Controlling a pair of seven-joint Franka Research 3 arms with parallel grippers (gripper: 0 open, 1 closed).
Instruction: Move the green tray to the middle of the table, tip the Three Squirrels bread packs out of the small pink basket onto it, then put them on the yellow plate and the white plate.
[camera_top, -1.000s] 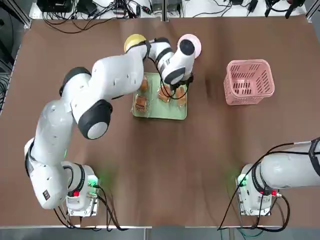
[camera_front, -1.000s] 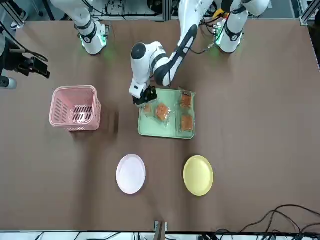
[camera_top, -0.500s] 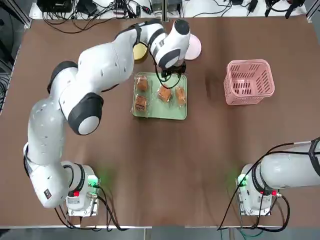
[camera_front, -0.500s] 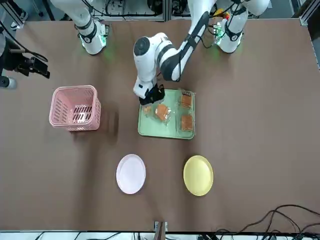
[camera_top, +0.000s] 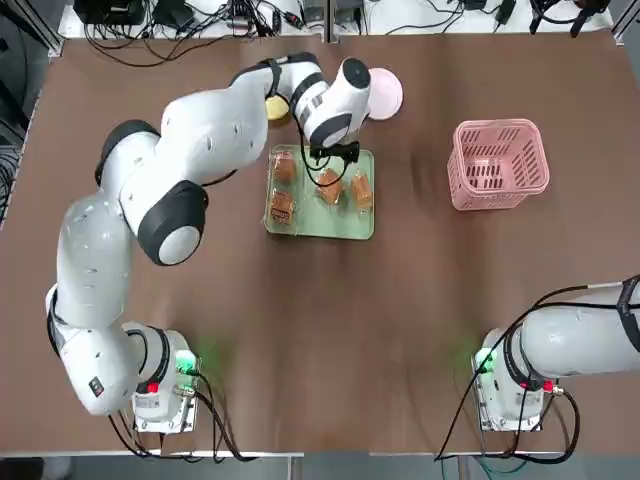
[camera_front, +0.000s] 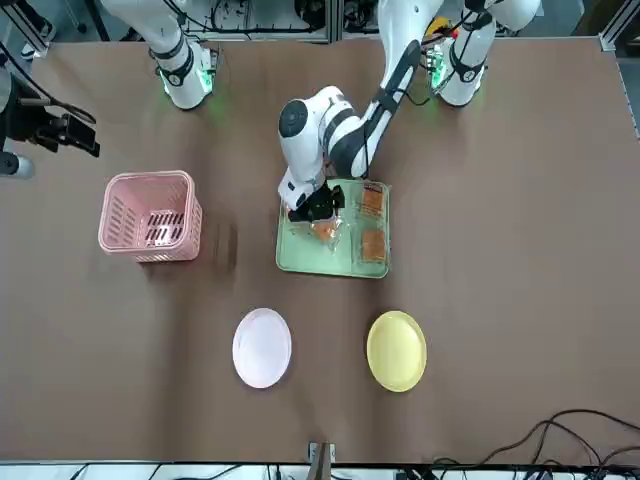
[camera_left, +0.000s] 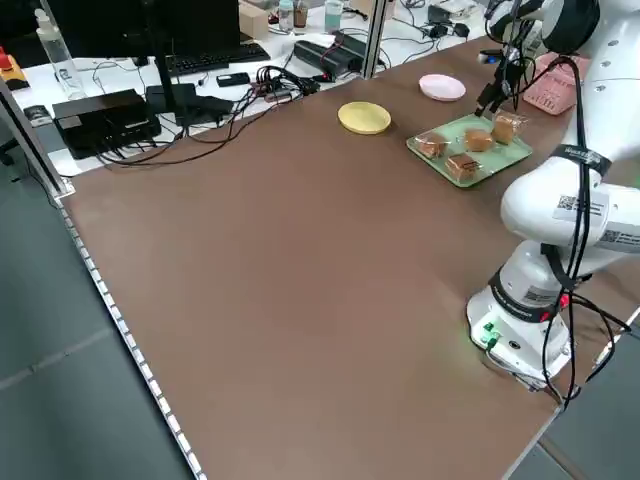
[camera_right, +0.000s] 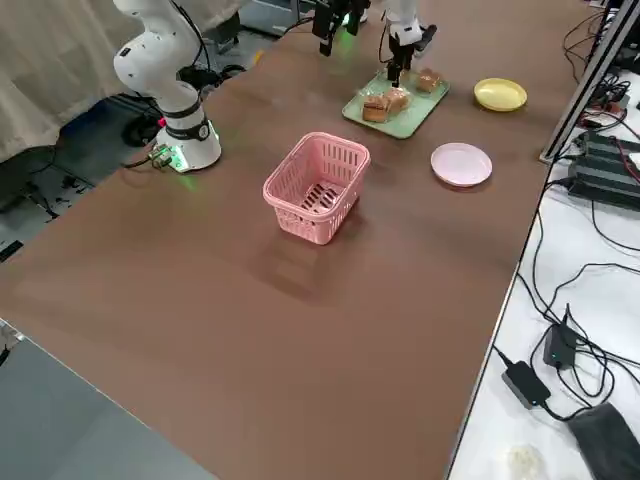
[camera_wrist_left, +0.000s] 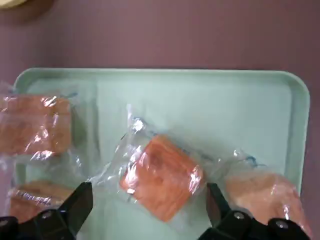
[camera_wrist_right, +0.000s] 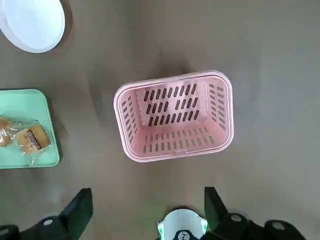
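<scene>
Bread packs (camera_top: 318, 187), four, lie on the green tray (camera_top: 320, 222). Left gripper (camera_wrist_left: 149, 210), jaws wide and empty, hovers above the tray's middle pack (camera_wrist_left: 161, 176); best to descend straight, straddling it, and pinch the bread, not loose wrapper.

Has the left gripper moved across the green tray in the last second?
Yes. In the top view the left gripper, open, has shifted from above the green tray's basket-side packs toward the tray's far edge, now over the middle bread pack.

Mint-green tray (camera_top: 318, 222), slotted pink basket (camera_top: 497, 163)
</scene>
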